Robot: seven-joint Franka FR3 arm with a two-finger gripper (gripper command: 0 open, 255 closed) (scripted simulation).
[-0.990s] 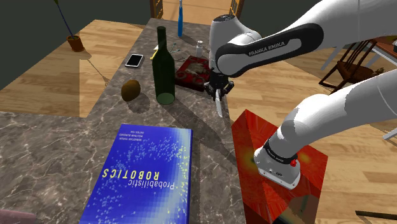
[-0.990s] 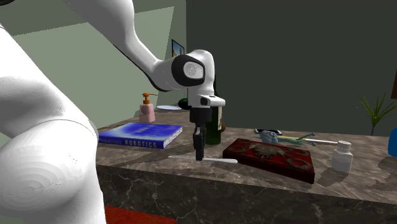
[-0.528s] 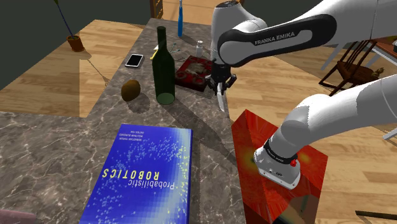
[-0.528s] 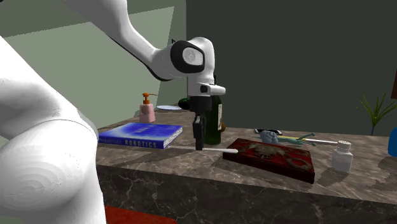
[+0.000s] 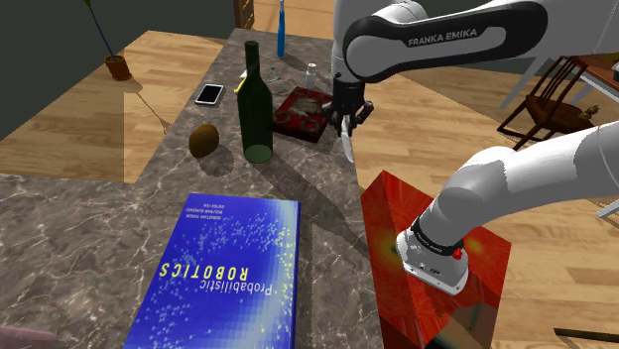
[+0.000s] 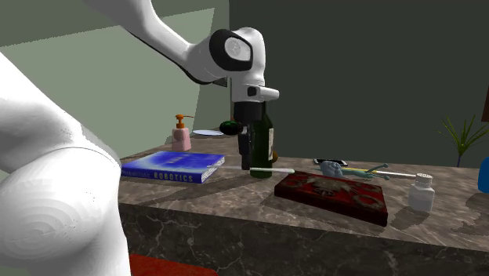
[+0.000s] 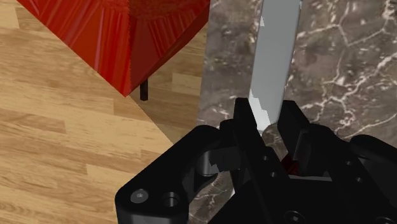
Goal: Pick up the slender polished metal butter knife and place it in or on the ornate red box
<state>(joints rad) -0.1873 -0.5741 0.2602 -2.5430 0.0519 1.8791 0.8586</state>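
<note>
The all-black two-finger gripper (image 7: 268, 119) pinches the middle part of the slender pale-grey metal butter knife (image 7: 275, 57), which juts out over the dark veined marble counter (image 7: 343, 76). The second exterior view adds height: the knife hangs level, clear of the counter, its tip just beside the flat ornate red box (image 6: 333, 190). A second ago it was down at the counter's surface.

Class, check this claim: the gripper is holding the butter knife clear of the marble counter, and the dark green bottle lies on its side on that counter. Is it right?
Not quite. The dark green bottle stands upright on the marble counter, as the shoulder view shows. The rest holds: the gripper is shut on the butter knife, which is held clear of the counter.
</note>
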